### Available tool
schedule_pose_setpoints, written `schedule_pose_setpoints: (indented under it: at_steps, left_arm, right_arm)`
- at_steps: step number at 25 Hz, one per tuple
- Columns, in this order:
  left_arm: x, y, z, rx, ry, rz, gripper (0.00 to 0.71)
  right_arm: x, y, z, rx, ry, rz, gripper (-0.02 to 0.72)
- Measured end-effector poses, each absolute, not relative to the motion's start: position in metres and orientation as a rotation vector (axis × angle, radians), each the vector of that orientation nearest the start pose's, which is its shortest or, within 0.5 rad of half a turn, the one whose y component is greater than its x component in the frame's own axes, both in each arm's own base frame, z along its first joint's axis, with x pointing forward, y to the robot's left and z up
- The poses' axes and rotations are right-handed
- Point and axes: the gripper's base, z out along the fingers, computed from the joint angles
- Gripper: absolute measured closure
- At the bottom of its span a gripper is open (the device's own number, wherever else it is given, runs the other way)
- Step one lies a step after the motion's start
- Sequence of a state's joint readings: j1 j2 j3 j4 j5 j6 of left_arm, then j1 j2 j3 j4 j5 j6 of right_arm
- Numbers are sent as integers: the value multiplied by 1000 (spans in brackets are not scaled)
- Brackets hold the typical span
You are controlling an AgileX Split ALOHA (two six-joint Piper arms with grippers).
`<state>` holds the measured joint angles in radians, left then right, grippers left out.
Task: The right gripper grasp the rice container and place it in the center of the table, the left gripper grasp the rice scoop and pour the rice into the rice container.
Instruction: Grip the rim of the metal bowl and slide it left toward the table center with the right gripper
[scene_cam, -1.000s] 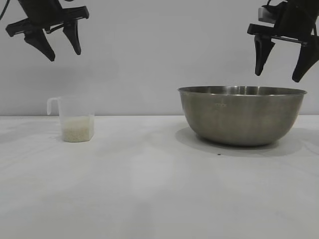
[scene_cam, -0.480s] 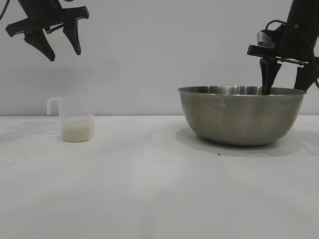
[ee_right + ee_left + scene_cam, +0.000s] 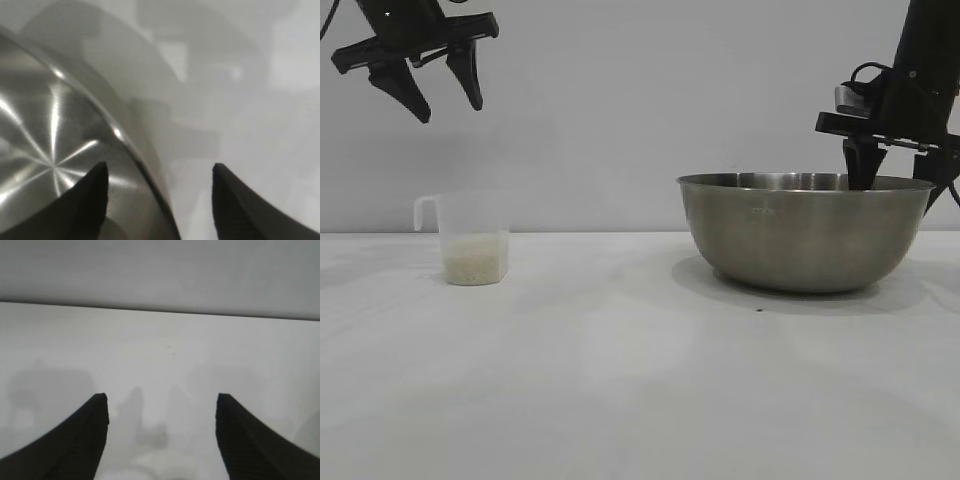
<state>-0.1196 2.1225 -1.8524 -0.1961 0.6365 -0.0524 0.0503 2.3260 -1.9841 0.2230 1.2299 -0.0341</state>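
The rice container [image 3: 805, 235], a big steel bowl, stands at the table's right side. My right gripper [image 3: 903, 183] is down over its right rim, one finger inside the bowl and one outside. The right wrist view shows the rice container's [image 3: 50, 150] rim running between the fingers of the right gripper [image 3: 160, 167], which stand apart from it, so it is open. The rice scoop [image 3: 472, 240], a translucent cup with a loop handle, stands at the left with rice [image 3: 476, 262] in its bottom. My left gripper [image 3: 450, 112] [image 3: 161, 396] hangs open high above the scoop.
The white table [image 3: 620, 380] stretches between the scoop and the bowl and out to the front edge. A plain grey wall stands behind. A tiny dark speck [image 3: 758, 308] lies in front of the bowl.
My right gripper has come down from above the bowl to straddle its right rim. The left gripper, the scoop and the bowl have not moved.
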Motion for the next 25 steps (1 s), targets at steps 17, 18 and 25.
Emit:
schedule_pose_setpoints:
  at_steps: [17, 18, 25]
  left_arm:
    - [489, -69, 254, -54, 2394, -295, 292]
    - [489, -69, 254, -54, 2394, -295, 292]
    - [489, -69, 254, -54, 2394, -295, 292]
  right_arm:
    - [475, 53, 172, -108, 3039, 330, 703]
    - [475, 57, 172, -121, 3037, 330, 703]
    - [467, 103, 172, -272, 3035, 342, 703]
